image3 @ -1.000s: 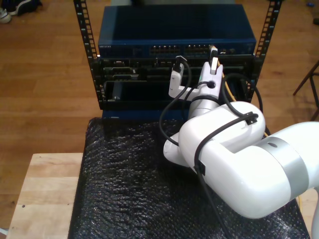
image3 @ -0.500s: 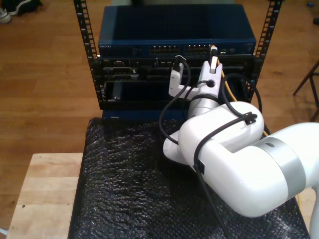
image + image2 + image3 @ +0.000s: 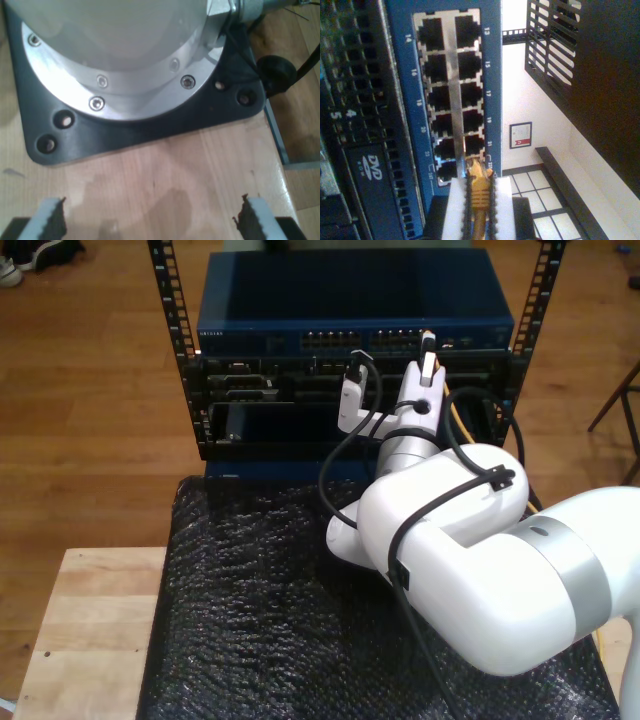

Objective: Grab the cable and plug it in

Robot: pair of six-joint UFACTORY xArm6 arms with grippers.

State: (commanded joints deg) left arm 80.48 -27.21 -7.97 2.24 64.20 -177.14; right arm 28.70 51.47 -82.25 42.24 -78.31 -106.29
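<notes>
My second gripper [image 3: 479, 210] clamped on cable [image 3: 479, 192], plug pointed at blue switch [image 3: 447, 90], just short of port row, lined up for insertion. My first gripper [image 3: 150, 220] wide open, empty, parked over arm base plate [image 3: 135, 125].

The cable [image 3: 479, 192] is yellow-orange between the white, black-edged toothed pads [image 3: 456, 210] of my second gripper [image 3: 479, 212], in front of a blue switch [image 3: 355, 302] with black ports framed in silver and small white numbers beside them. In the exterior view the arm [image 3: 470, 560] is glossy white with a grey band, wrapped by black cables, above a black bubbled mat [image 3: 260, 620], a pale wooden table [image 3: 90, 630] and a brown wooden floor [image 3: 90, 390]. My first gripper [image 3: 150, 220] has white pads with dark edges over pale wood, near a black plate [image 3: 150, 130] under a silver flange [image 3: 125, 95].
</notes>
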